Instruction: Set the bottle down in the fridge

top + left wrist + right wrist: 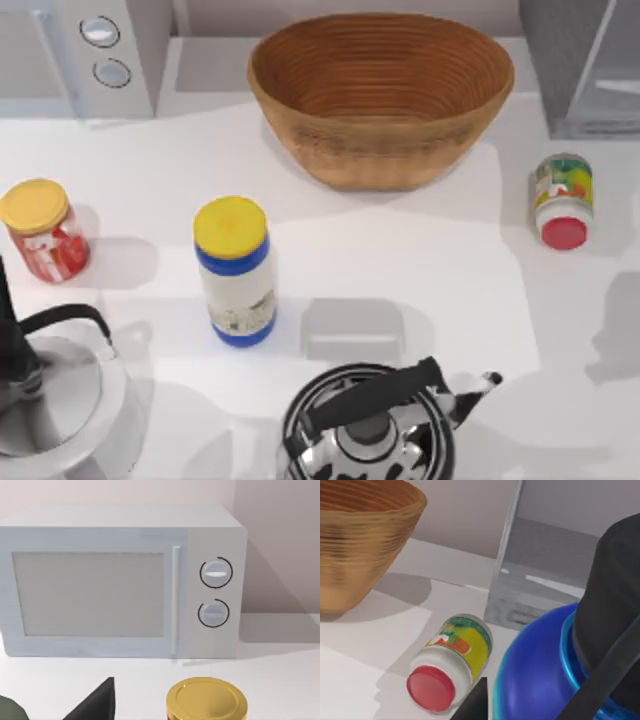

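The bottle (535, 680) sits very close in the right wrist view, showing a rounded blue shoulder, a teal ring and a black screw cap (610, 605). My right gripper (545, 700) is shut on it, with dark fingers (472, 705) on either side of its body. The fridge (580, 60) stands at the table's far right corner, dark grey with a pale slanted panel. In the right wrist view the fridge (545, 575) rises just beyond the bottle. My left arm (30, 380) is parked at the table's near left.
A red-capped jar (562, 200) lies on its side in front of the fridge. A wicker basket (380, 95) fills the back middle, a microwave (110, 50) the back left. A yellow-lidded container (235, 270), a red jar (40, 228) and a kettle (370, 425) stand nearer.
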Robot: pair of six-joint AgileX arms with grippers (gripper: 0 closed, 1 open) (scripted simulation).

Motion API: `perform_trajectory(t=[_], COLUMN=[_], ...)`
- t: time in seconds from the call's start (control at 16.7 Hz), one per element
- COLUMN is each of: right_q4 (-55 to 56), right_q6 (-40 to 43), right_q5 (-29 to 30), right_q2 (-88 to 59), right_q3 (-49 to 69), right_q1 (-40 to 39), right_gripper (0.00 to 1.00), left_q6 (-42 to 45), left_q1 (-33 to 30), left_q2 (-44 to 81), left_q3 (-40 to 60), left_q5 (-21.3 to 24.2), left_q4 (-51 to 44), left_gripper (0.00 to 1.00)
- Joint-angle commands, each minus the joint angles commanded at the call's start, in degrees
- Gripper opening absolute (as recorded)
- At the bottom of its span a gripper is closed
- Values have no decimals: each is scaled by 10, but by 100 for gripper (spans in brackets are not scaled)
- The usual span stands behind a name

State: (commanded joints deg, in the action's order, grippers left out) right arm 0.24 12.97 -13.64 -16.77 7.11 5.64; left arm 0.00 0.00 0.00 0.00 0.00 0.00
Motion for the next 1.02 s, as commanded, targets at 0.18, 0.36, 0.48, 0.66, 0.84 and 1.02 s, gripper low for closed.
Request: perform_trajectory(t=[0.18,0.36,0.48,0.66,0.84,1.02], right_q4=[-1,-2,-2,-2,13,65], right_q6=[-77,-124,-130,-130,-129,-127], right_q5=[85,131,136,135,133,124], right_q2=[107,161,168,165,147,75], right_q3=[-43,-68,-71,-70,-57,-11], right_q1=[-33,-54,-56,-55,-50,-35], right_gripper=[1,1,1,1,1,1], left_q6=[0,0,0,0,0,0], left_q1=[0,0,0,0,0,0], left_q2=[0,0,0,0,0,0], left_q3=[0,0,0,0,0,0], left_q5=[0,0,0,0,0,0], left_q4=[0,0,0,0,0,0], left_gripper=[100,100,100,100,100,100])
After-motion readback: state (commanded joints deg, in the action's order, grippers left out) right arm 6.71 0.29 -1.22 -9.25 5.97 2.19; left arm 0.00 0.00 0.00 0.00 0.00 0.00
